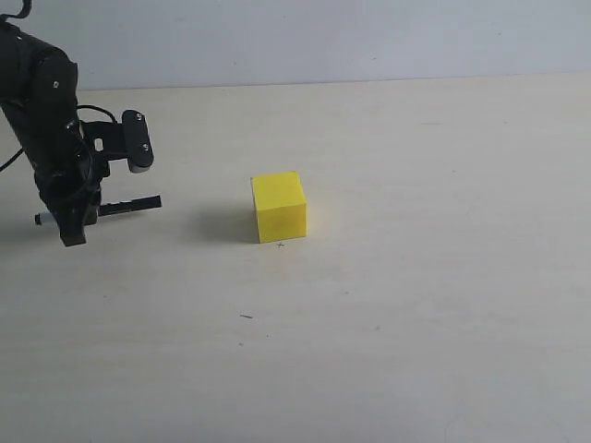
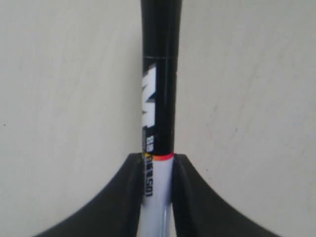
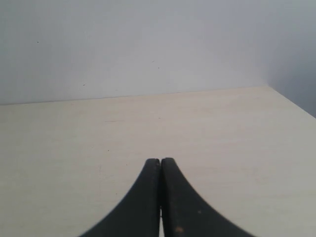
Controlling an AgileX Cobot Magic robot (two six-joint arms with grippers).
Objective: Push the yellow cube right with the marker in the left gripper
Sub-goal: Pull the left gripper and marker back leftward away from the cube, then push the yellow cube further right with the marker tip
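The left gripper (image 1: 74,220) hangs at the far left of the exterior view, low over the pale tabletop (image 1: 416,305), its two black fingers (image 2: 118,197) clamped on the marker (image 1: 134,203). The marker lies roughly level across the gripper. Its black end sticks out to the right, toward the yellow cube (image 1: 279,207), and a short white stub shows on the other side of the fingers. In the left wrist view the white barrel with its print sits pinched between the two fingers, a thin red band lies just past their tips, and the black section runs on beyond them over bare tabletop. Whether the marker touches the tabletop cannot be told from either view. The yellow cube stands flat on the tabletop a little left of the middle of the exterior view, well apart from the marker's black end, with open surface between them and a soft shadow on its left side. A tiny dark mark lies just in front of the cube's near bottom edge, and another lies farther forward. The right gripper (image 3: 160,165) appears only in its own wrist view: its two black fingers are pressed together with nothing between them, above bare tabletop that runs back to a pale grey wall (image 3: 148,44).
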